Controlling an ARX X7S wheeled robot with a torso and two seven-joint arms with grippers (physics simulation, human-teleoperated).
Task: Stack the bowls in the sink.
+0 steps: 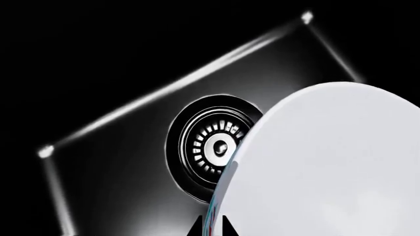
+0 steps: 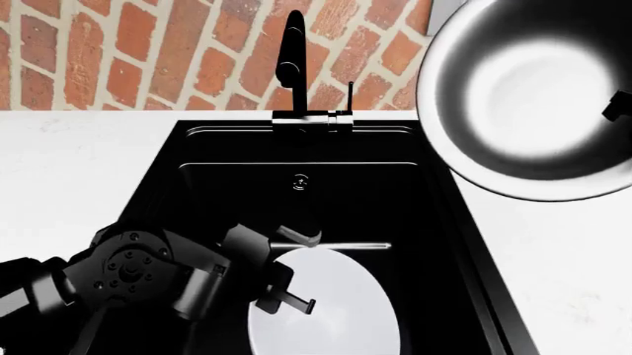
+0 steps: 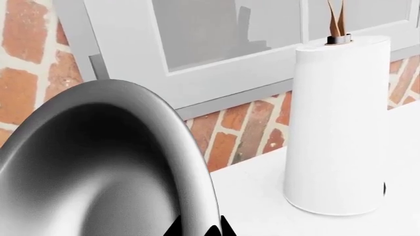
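Observation:
The larger white bowl [image 2: 336,303] is tilted low inside the black sink [image 2: 227,192]. My left gripper [image 1: 211,229] is shut on its rim, one fingertip each side of the teal-and-pink patterned edge. Its white interior [image 1: 328,162] partly covers the round metal drain [image 1: 213,146]. The smaller silver-grey metal bowl [image 2: 533,96], with a shiny interior, hangs high above the counter to the right of the sink. My right gripper [image 3: 200,229] is shut on the rim of that bowl [image 3: 98,162]. Only a dark bit of the right gripper [image 2: 617,109] shows at the head view's edge.
A black faucet [image 2: 291,59] rises behind the sink against a red brick wall [image 2: 148,52]. White countertop [image 2: 69,163] flanks the basin on both sides. A tall white paper-towel roll [image 3: 335,128] stands on the counter near a grey window frame [image 3: 217,73].

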